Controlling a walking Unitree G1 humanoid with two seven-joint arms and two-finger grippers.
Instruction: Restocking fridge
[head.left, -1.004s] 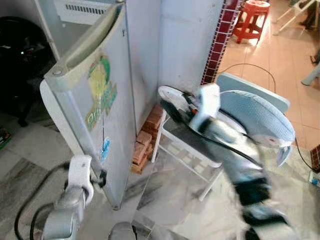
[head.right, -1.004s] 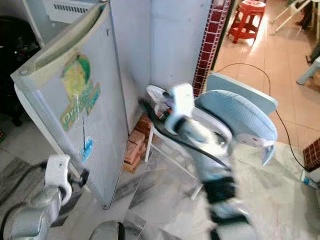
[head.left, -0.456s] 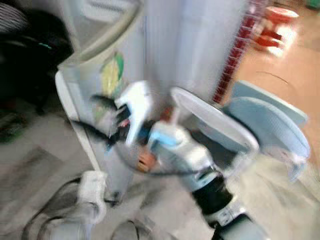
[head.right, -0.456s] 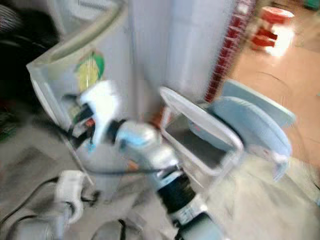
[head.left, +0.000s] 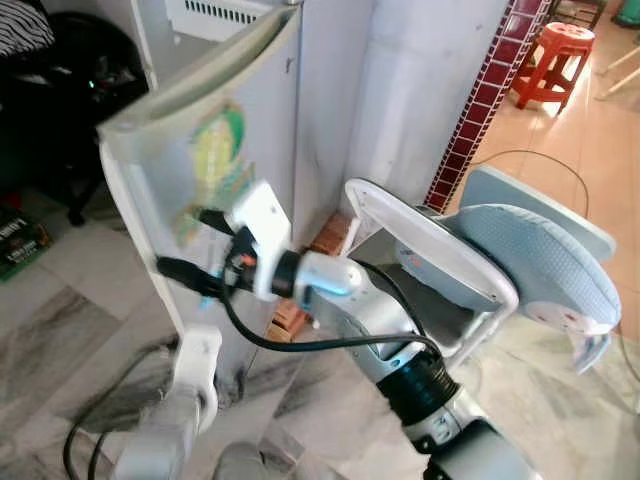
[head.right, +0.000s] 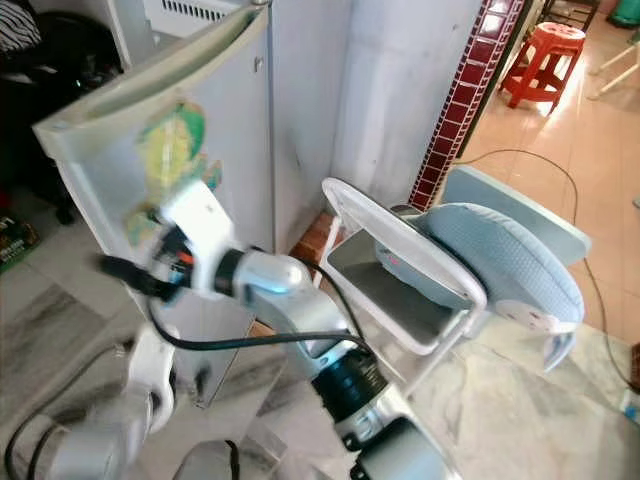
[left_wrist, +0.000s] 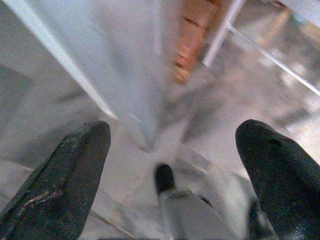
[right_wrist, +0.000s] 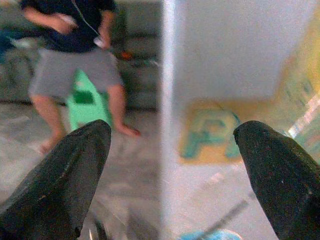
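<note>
Jaws on both grippers are standing spread, grasping nothing. We are hanging our left gripper (left_wrist: 170, 165) low over the floor (left_wrist: 60, 115), its tips near the bottom corner of the fridge door (head.left: 235, 190). We are holding our right gripper (head.left: 185, 275) just before that door's outer face, its fingers (right_wrist: 60, 175) straddling the door edge. We are reading only a blurred "P" on its yellow-green sticker (right_wrist: 210, 132). Beyond: white chair (head.left: 430, 260), pale blue cushion (head.left: 540, 265), red stool (head.left: 555, 60). A person (right_wrist: 75, 60) is sitting past the door.
</note>
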